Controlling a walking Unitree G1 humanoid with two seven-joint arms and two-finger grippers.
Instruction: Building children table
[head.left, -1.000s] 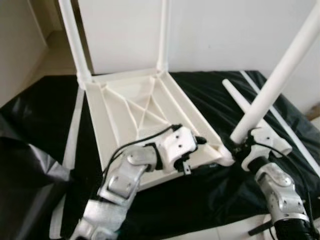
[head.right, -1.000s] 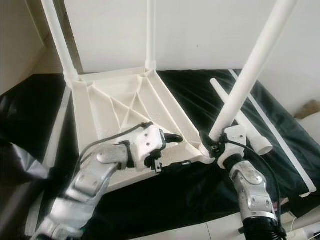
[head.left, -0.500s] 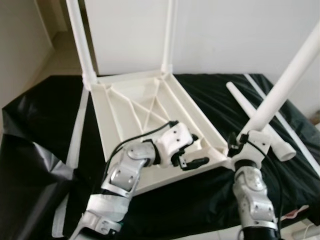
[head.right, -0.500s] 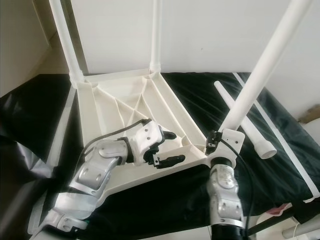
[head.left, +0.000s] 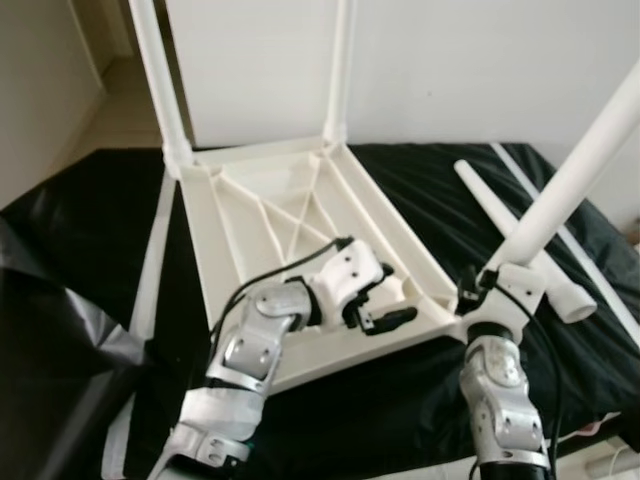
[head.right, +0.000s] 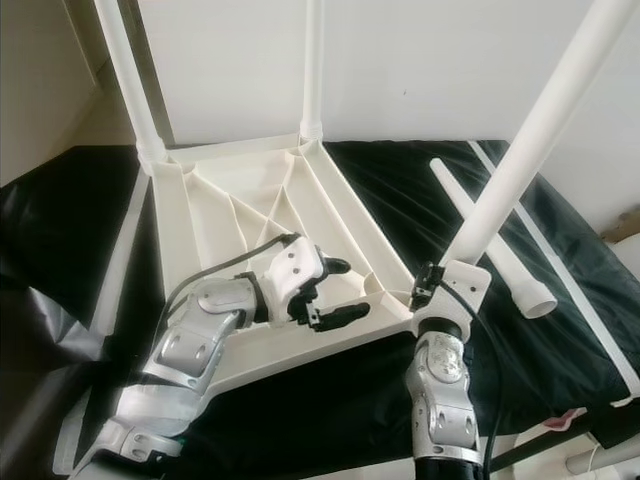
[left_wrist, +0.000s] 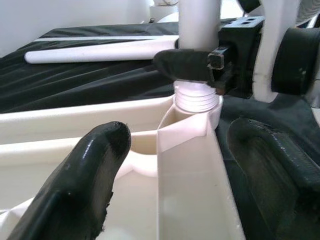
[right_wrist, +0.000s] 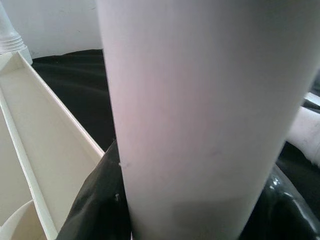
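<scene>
Our right gripper (head.right: 432, 292) clamps its jaws around the white leg (head.right: 520, 160), standing in the near corner socket of the upturned tabletop (head.left: 290, 215) on black sheeting (head.left: 90, 230). Our left gripper (head.left: 385, 300), jaws wide, hovers above the tabletop near that corner.

No writing, label, brand mark or number can be read anywhere in these views; the white tabletop (head.left: 300, 230) and its white legs (head.right: 520, 170) carry plain, unmarked plastic. The black sheet (head.left: 90, 230) beneath is likewise plain; the robot's silver arm housings bear nothing legible.
</scene>
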